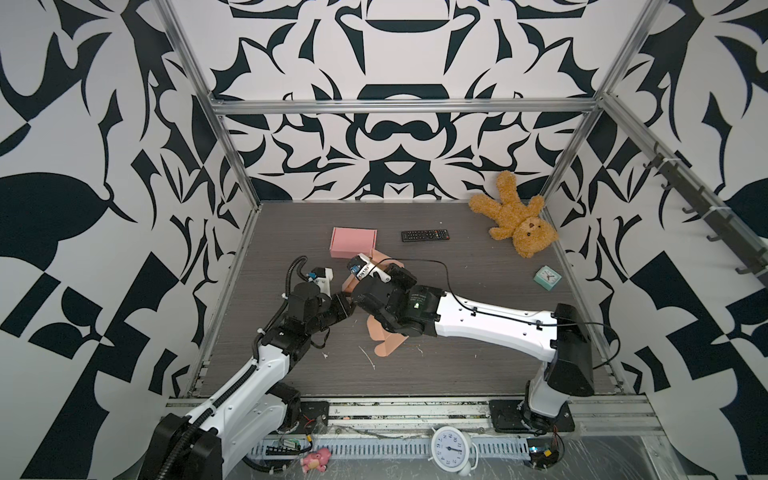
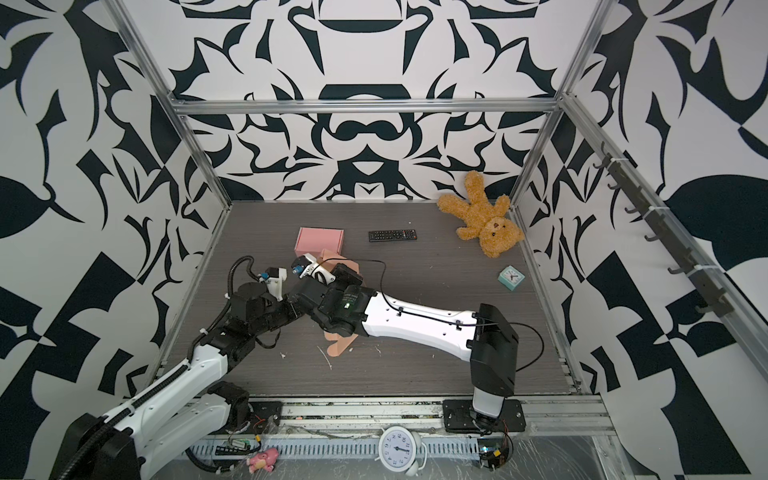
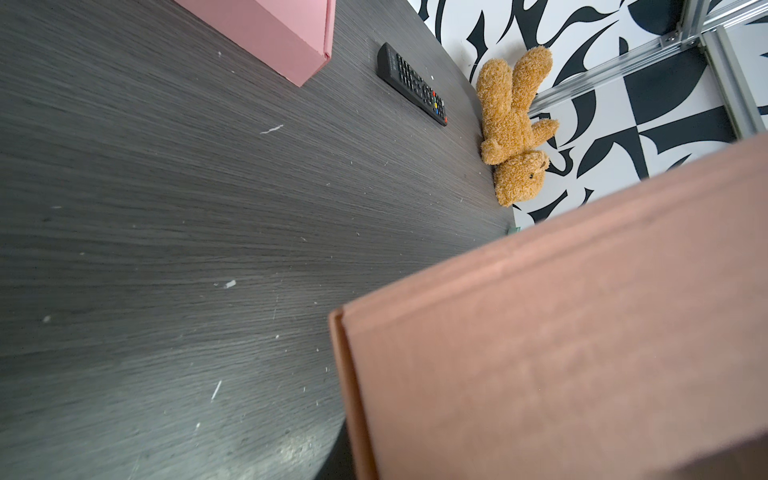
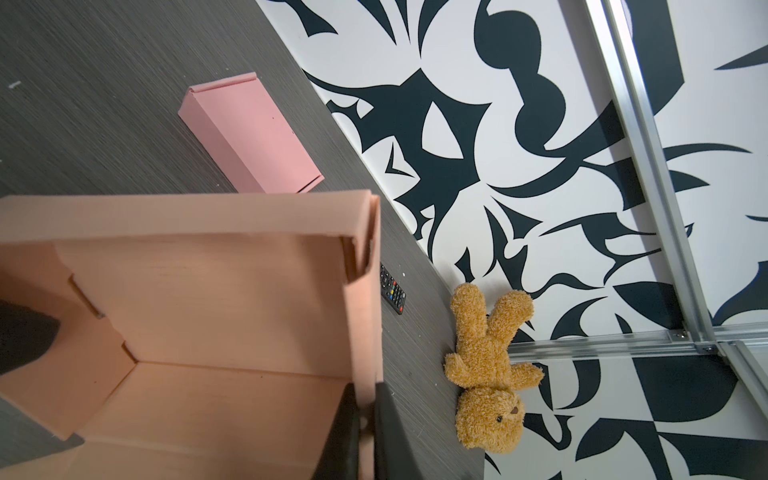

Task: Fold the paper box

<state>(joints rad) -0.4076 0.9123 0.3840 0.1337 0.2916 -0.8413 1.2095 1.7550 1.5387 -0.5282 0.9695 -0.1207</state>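
Note:
The paper box (image 1: 384, 341) (image 2: 338, 345) is peach cardboard, half folded, held up above mid-table between both grippers. In the right wrist view its open inside (image 4: 208, 291) shows with walls standing. My right gripper (image 4: 368, 401) is shut on one side wall, one dark finger (image 4: 343, 419) inside and one outside. My left gripper (image 1: 347, 305) (image 2: 291, 309) meets the box's opposite side. A box panel (image 3: 561, 353) fills the left wrist view and runs into the jaws, so only a dark finger edge (image 3: 336, 459) shows beside it. A dark fingertip (image 4: 25, 336) also rests at that far wall.
A folded pink box (image 1: 353, 242) and a black remote (image 1: 424, 235) lie behind the work. A teddy bear (image 1: 517, 220) sits in the back right corner and a small green clock (image 1: 547, 277) at the right edge. A white alarm clock (image 1: 451, 449) stands on the front rail.

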